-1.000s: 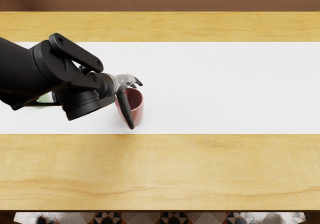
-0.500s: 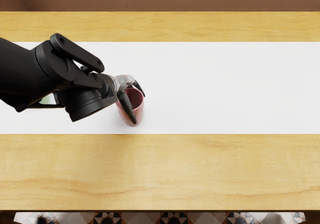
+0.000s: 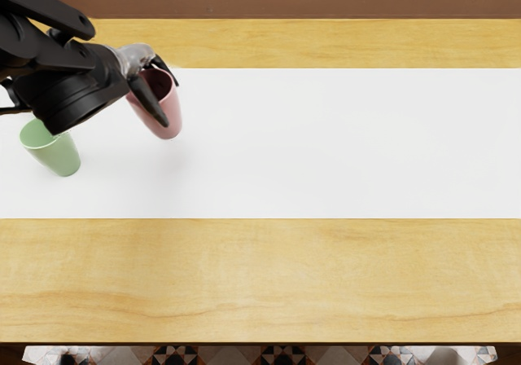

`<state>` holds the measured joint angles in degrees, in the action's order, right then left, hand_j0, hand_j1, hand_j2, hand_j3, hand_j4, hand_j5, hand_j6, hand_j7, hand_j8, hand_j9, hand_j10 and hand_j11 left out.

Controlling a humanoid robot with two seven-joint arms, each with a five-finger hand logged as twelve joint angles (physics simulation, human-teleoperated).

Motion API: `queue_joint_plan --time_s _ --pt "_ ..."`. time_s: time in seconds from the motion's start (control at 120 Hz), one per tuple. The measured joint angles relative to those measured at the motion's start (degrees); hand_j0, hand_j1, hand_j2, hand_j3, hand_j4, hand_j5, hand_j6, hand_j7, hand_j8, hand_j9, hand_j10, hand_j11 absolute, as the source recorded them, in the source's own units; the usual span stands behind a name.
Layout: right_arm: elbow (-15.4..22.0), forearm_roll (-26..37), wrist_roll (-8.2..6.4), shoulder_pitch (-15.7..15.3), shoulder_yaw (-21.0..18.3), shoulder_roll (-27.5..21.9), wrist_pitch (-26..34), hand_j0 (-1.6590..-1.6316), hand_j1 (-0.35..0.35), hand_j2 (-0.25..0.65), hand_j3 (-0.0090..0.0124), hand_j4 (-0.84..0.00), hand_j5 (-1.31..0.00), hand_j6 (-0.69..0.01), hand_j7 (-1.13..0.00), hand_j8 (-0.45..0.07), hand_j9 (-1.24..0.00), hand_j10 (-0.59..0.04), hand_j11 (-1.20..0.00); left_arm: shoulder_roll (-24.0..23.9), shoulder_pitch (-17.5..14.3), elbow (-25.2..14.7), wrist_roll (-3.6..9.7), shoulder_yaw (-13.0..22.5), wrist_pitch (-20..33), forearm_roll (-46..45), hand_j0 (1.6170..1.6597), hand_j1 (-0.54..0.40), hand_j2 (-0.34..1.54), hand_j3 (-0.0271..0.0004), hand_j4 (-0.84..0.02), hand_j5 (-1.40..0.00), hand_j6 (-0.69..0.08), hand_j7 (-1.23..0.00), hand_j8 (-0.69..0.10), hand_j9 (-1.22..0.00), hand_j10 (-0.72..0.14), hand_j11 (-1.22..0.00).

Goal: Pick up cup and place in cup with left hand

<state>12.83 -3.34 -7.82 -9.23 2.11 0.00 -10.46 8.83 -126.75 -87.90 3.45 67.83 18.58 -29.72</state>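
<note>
The pink cup (image 3: 172,114) is held in the left hand (image 3: 137,59), whose fingers are partly curled: one dark finger (image 3: 150,103) is laid across the near side of the cup and another is bent around the far side of the rim. The cup is gripped at its upper part, its base hanging below the hand, and from the shadow cast on the white strip (image 3: 326,145) of the counter (image 3: 285,275) it is judged to be held clear of the surface.

The move is decided by where the green cup (image 3: 59,156) is placed: to the left of the hand and toward the near edge, well apart from the pink cup, beneath the wrist side of the arm. It is stood upright with its mouth upward, and part of its rim is hidden by the arm. The left arm is the one in use, and by it the green cup is easily reached.

The pick-up is judged to be done and the carry under way, with the nesting not yet made. The pink cup is to be brought leftward and nearer, its long axis kept close to vertical, until its base is centred over the green mouth; only then should it be lowered. If it is brought across too low, the green rim could be struck and that cup tipped over. How much clearance is had cannot be told from above.
</note>
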Motion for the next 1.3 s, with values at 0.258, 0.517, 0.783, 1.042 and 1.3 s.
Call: queue_joint_plan --time_s 0.258,0.517,0.783,1.042,1.3 --pt "0.0 0.0 0.00 0.0 0.0 0.0 0.0 -1.6581 -0.331 -0.003 0.0000 -0.015 -0.02 -0.015 -0.02 -0.015 -0.02 -0.015 -0.02 7.2 0.9 3.0 0.08 12.3 0.2 0.3 1.6515 -0.101 0.04 0.0000 -0.544 -0.69 -0.311 -0.69 -0.208 -0.70 -0.310 -0.70" --pt "0.0 0.0 0.00 0.0 0.0 0.0 0.0 -1.6581 -0.331 -0.003 0.0000 -0.015 -0.02 -0.015 -0.02 -0.015 -0.02 -0.015 -0.02 8.5 1.7 4.6 -0.08 16.5 0.2 0.4 1.6531 -0.118 0.07 0.0000 -0.520 -0.64 -0.294 -0.65 -0.194 -0.68 -0.277 -0.69" --pt "0.0 0.0 0.00 0.0 0.0 0.0 0.0 -1.6581 -0.331 -0.003 0.0000 -0.015 -0.02 -0.015 -0.02 -0.015 -0.02 -0.015 -0.02 8.6 3.7 4.8 -0.11 17.1 0.0 0.5 1.6533 -0.106 0.08 0.0000 -0.502 -0.65 -0.268 -0.64 -0.185 -0.69 -0.278 -0.69" --pt "0.0 0.0 0.00 0.0 0.0 0.0 0.0 -1.6581 -0.331 -0.003 0.0000 -0.015 -0.02 -0.015 -0.02 -0.015 -0.02 -0.015 -0.02 8.8 3.0 4.7 -0.12 17.2 -3.9 0.6 1.6523 -0.101 0.08 0.0000 -0.502 -0.66 -0.256 -0.67 -0.185 -0.69 -0.283 -0.70" --pt "0.0 0.0 0.00 0.0 0.0 0.0 0.0 -1.6581 -0.331 -0.003 0.0000 -0.015 -0.02 -0.015 -0.02 -0.015 -0.02 -0.015 -0.02 9.5 2.8 4.4 -0.05 17.3 -5.5 0.5 1.6530 -0.142 0.10 0.0000 -0.473 -0.67 -0.235 -0.68 -0.162 -0.70 -0.282 -0.70"
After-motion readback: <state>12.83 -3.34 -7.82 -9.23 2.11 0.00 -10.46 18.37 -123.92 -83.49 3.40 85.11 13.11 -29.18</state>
